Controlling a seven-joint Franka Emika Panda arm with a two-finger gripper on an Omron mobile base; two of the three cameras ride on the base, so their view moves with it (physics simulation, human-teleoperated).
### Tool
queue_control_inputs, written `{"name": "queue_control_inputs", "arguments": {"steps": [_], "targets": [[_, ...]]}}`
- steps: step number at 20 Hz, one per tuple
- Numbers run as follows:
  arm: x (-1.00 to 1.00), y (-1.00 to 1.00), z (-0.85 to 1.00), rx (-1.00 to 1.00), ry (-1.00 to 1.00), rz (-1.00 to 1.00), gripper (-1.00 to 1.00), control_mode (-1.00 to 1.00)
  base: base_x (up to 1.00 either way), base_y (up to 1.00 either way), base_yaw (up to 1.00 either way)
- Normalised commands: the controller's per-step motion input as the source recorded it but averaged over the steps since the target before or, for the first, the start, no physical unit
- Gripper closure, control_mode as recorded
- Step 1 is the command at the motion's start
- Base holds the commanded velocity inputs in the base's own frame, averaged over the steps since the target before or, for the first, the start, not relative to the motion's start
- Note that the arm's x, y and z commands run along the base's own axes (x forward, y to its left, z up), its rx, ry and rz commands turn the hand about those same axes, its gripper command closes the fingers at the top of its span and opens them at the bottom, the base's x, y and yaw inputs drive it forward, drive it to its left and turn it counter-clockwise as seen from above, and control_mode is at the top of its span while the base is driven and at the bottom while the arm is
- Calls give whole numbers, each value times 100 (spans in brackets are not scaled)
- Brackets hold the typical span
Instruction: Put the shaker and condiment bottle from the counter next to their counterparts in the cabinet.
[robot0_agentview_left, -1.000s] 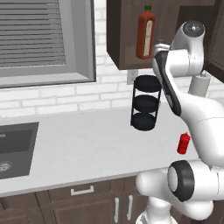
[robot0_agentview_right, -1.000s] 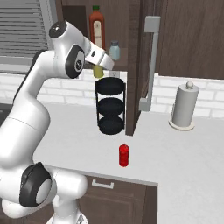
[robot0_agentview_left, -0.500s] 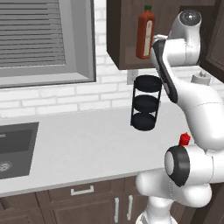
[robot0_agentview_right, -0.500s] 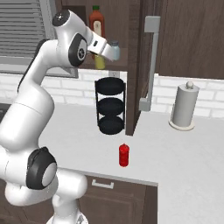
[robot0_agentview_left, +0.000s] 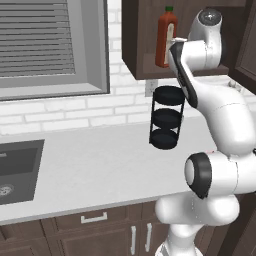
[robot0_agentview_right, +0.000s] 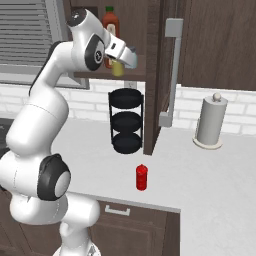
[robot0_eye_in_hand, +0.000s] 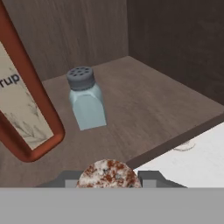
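The dark brown wooden wall cabinet (robot0_agentview_right: 150, 60) stands open, its shelf level with the raised gripper (robot0_agentview_right: 120, 64). On that shelf rest the tall orange-red sauce bottle with green cap and pale label (robot0_agentview_left: 166, 36) and, just beside it in the hand view, the small pale blue shaker with grey perforated cap (robot0_eye_in_hand: 86, 98). The gripper is clamped on the small yellow-green cylindrical shaker (robot0_agentview_right: 118, 68), which hangs at the shelf's front edge; its speckled cap sits between the finger tips in the hand view. The small bright red condiment bottle (robot0_agentview_right: 142, 177) stands on the pale grey counter (robot0_agentview_right: 210, 175), well apart from the cabinet. Step in hand, as judged: delivering the first item. The next move calls for reaching inward over the shelf, lowering beside the blue shaker without knocking it, then releasing.
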Motion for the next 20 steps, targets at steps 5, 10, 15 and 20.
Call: {"name": "queue_control_inputs", "arguments": {"steps": [5, 10, 15, 20], "targets": [[38, -6, -13, 0, -1, 0, 100, -100, 0, 0, 0], [43, 0, 0, 0, -1, 0, 100, -100, 0, 0, 0], [41, -2, 0, 0, 0, 0, 100, -100, 0, 0, 0], [43, -20, -2, 0, 0, 0, 100, -100, 0, 0, 0]]}}
